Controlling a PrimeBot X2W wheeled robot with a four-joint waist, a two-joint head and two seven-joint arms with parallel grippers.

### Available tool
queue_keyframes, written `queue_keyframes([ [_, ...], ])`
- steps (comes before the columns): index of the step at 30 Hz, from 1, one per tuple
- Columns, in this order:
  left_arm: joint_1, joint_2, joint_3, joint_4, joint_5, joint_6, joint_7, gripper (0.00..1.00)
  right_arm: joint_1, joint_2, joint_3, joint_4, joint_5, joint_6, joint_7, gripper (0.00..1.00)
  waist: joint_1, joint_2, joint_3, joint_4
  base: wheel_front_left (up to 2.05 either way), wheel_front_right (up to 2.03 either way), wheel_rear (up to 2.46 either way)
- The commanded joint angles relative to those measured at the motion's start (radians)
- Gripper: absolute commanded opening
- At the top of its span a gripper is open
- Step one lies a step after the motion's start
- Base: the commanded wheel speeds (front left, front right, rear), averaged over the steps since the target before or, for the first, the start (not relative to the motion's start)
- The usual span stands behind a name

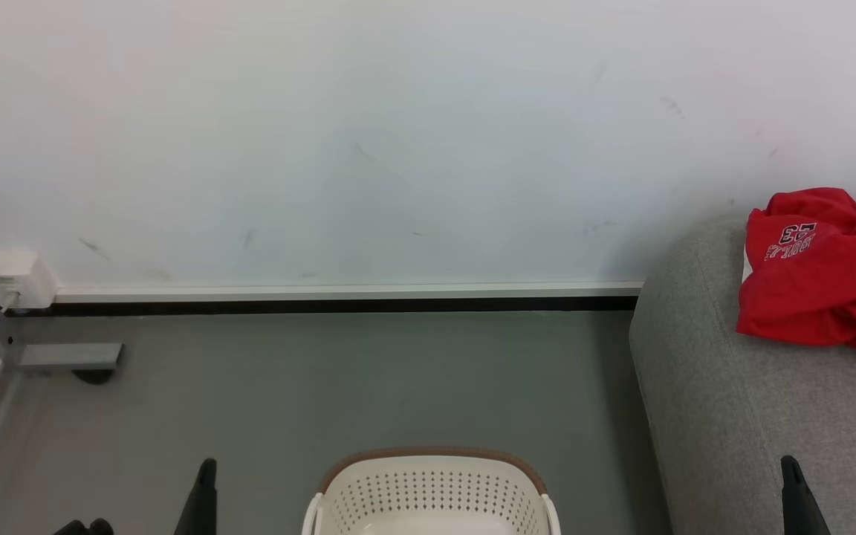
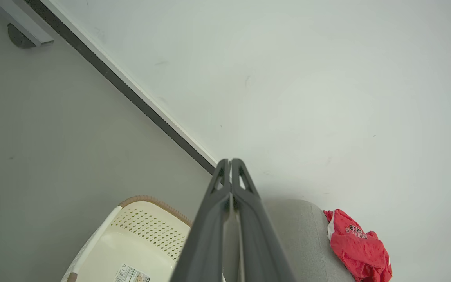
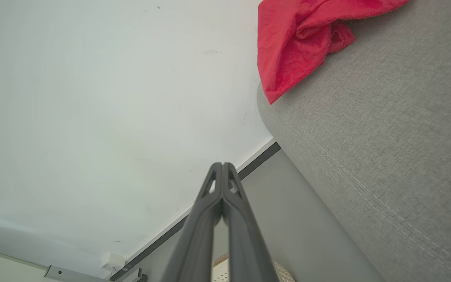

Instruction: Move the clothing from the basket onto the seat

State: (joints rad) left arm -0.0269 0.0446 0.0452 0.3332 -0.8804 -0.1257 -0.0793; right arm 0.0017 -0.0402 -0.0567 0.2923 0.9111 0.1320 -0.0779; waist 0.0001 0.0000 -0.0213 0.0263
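A: Left gripper (image 1: 206, 469)?
B: Fingers pressed together, nothing held, raised well above the floor, left of the basket (image 1: 432, 453).
A: Clothing (image 1: 818, 271)?
B: A red heap lying on the seat (image 1: 710, 416), by the wall (image 1: 398, 148), well apart from the basket.
A: Right gripper (image 1: 790, 468)?
B: Closed likewise, nothing held, over the seat's front.

The floor (image 1: 324, 379) and wall (image 1: 398, 148) were viewed from the head, forward and downward, the basket (image 1: 432, 490) cut off at the near edge. From both wrists the wall was faced obliquely, the seat (image 3: 366, 117) seen closest from the right one. Seat, clothing (image 1: 822, 275) and basket were shared by all views.
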Motion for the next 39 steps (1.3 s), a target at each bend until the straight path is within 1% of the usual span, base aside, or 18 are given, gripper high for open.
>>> queue_keyframes([
  [1, -0.025, 0.005, 0.006, -0.018, -0.034, -0.003, 0.007, 0.00, -0.025, -0.010, -0.006, -0.014, 0.033, -0.001, 0.009, 0.00, 0.0000, 0.0000, 0.000, 0.000, 0.00, 0.00, 0.00],
  [8, -0.033, 0.006, 0.013, -0.026, -0.118, -0.004, 0.029, 0.00, -0.035, -0.011, -0.012, -0.019, 0.112, -0.001, 0.031, 0.00, -0.0001, 0.0000, 0.002, -0.003, 0.00, 0.00, 0.00],
  [39, -0.059, 0.007, 0.042, -0.058, -0.418, -0.006, 0.111, 0.00, -0.075, -0.013, -0.035, -0.034, 0.400, -0.002, 0.110, 0.00, -0.0001, 0.0000, 0.011, -0.012, 0.00, 0.00, 0.00],
])
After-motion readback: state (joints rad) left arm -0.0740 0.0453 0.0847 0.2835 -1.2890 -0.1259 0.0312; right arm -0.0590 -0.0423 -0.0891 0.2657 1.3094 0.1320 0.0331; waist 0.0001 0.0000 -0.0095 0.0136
